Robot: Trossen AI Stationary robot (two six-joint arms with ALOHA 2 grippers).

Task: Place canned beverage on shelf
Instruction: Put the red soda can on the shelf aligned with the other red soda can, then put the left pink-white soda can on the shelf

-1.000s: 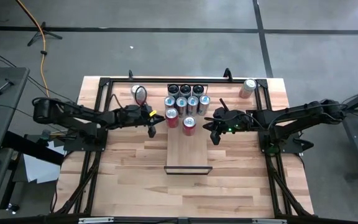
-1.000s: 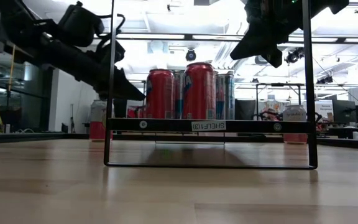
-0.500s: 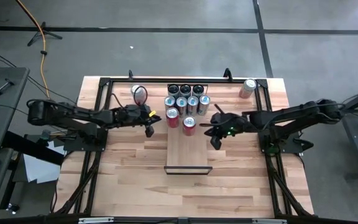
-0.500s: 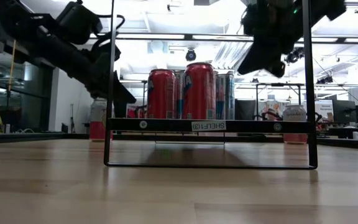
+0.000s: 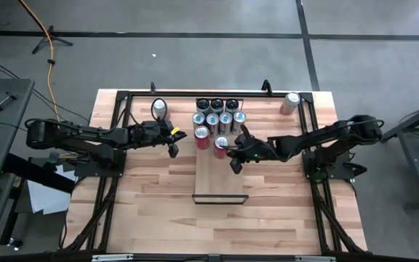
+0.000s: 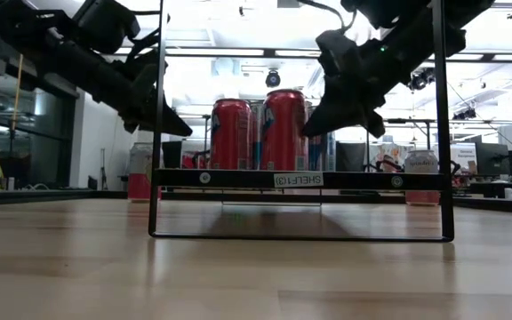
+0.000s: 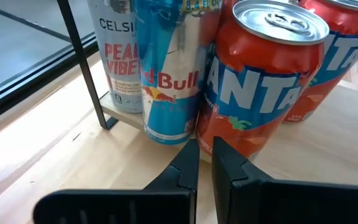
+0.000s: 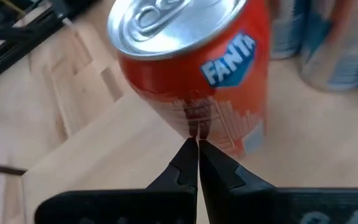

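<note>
From above, we could not read the labels of the cans at the far end of the shelf (image 5: 220, 178); their tops alone showed. A loose can (image 5: 160, 109) stood on the tabletop (image 5: 268, 211) near its far left, outside the shelf, and another (image 5: 291, 102) stood near the far right corner. The left gripper (image 5: 173, 149) hung just left of the shelf, its fingers closed together and holding nothing, tips close to the left red Fanta can (image 7: 263, 81), with a blue Red Bull can (image 7: 166, 81) beside it. The right gripper (image 5: 233, 166) reached over the shelf, fingers pressed shut and empty, just near of the right red Fanta can (image 8: 191, 68). Whether its tips touched that can we could not tell.
</note>
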